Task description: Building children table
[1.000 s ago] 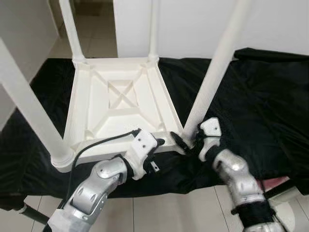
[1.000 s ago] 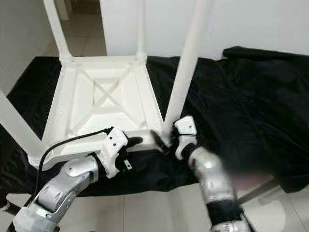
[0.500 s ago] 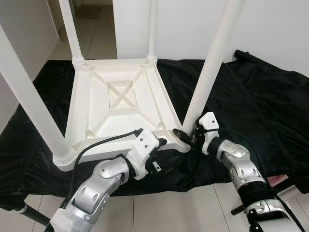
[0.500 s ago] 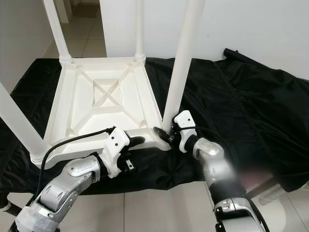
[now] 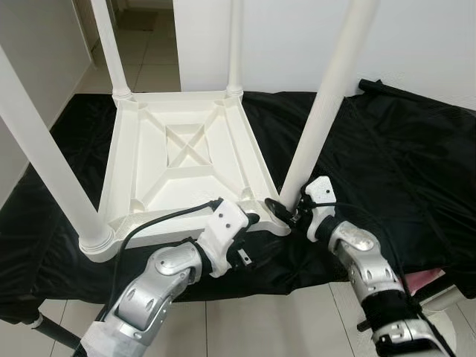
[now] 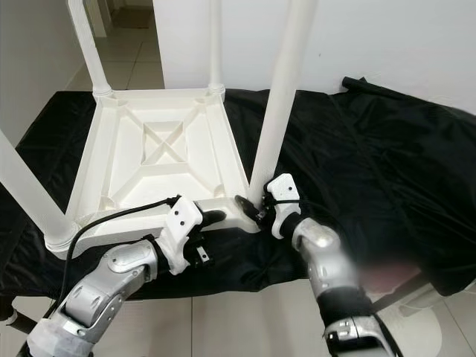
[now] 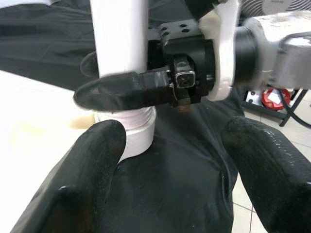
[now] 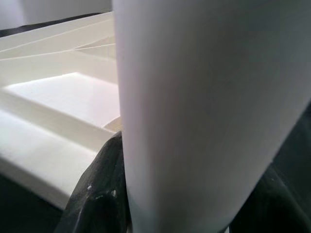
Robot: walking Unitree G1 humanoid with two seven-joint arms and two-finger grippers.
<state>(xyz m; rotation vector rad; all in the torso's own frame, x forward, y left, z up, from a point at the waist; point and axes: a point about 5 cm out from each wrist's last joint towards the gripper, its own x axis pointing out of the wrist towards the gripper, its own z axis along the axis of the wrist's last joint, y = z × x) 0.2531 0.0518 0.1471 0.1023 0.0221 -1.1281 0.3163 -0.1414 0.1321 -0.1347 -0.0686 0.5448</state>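
Two grippers work at the near edge of an upturned white table (image 5: 186,160) that lies top-down on a black cloth (image 5: 401,149) spread over a work table, its four legs pointing straight up. Nearest, the left gripper (image 7: 175,160) hovers with fingers (image 7: 92,160) spread wide, aimed at the near right corner and holding nothing; it sits just beside the table's front rim. Next to it, the right gripper (image 5: 286,212) has its fingers pinching the near right leg (image 5: 323,111) low down, right above the socket (image 7: 127,141) where the leg meets the corner. That leg's long axis runs near vertical, leaning slightly away toward the right as it rises. It looks like stiff, smooth moulded plastic: probably light, hard enough not to give under the fingers, but slick and round, so a grip could slip or turn on it. Low on the leg seems the sensible hold, since it keeps leverage small while the leg is seated or twisted home, and the ribbed frame beside the corner would suit the free gripper for steadying. Farther off, the near left leg (image 5: 44,156) stands upright at its corner, and the two far legs (image 5: 110,44) rise by the wall (image 5: 282,37).
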